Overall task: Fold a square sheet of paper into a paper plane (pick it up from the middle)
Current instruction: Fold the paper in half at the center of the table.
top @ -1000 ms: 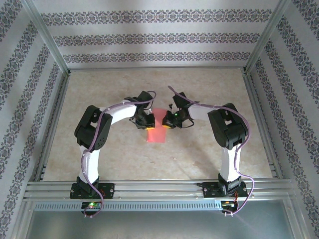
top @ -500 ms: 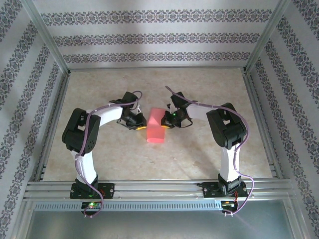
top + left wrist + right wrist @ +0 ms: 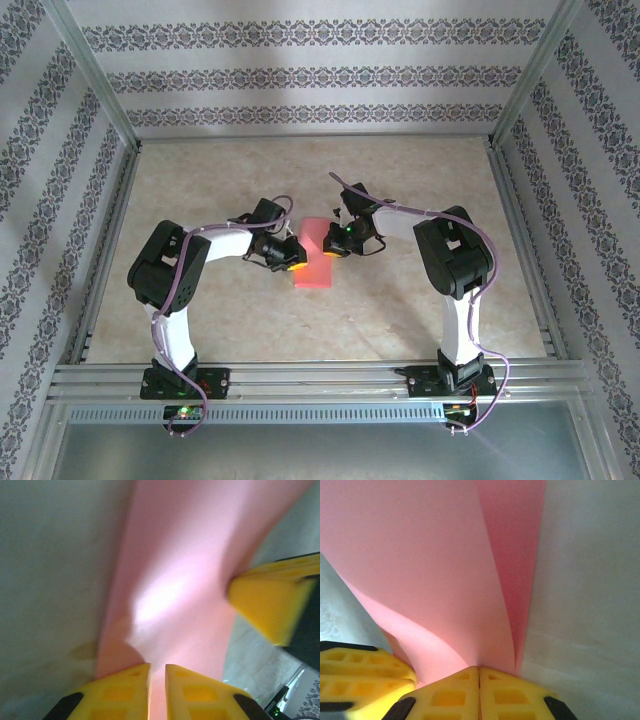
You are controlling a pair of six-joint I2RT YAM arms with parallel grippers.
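The square sheet of paper [image 3: 318, 268] is salmon pink, folded over into a rectangle, and lies at the table's middle between both grippers. My right gripper [image 3: 333, 251] is shut on the paper's right edge; in the right wrist view its jaws [image 3: 479, 669] meet on the pink layers [image 3: 420, 555], which bulge up and apart. My left gripper [image 3: 297, 265] sits low on the paper's left edge. In the left wrist view its jaws [image 3: 157, 667] stand a narrow slit apart over the pink surface [image 3: 180, 580], with a right gripper finger [image 3: 265, 605] opposite.
The beige table [image 3: 400, 310] is bounded by aluminium rails [image 3: 320, 375] at the near edge and patterned walls [image 3: 310, 75] on three sides. Purple cables [image 3: 420, 212] run along both arms.
My left arm drew back to the left, then returned rightward onto the paper's left edge. The raised flap has come down lower. The right gripper stayed put, still shut.
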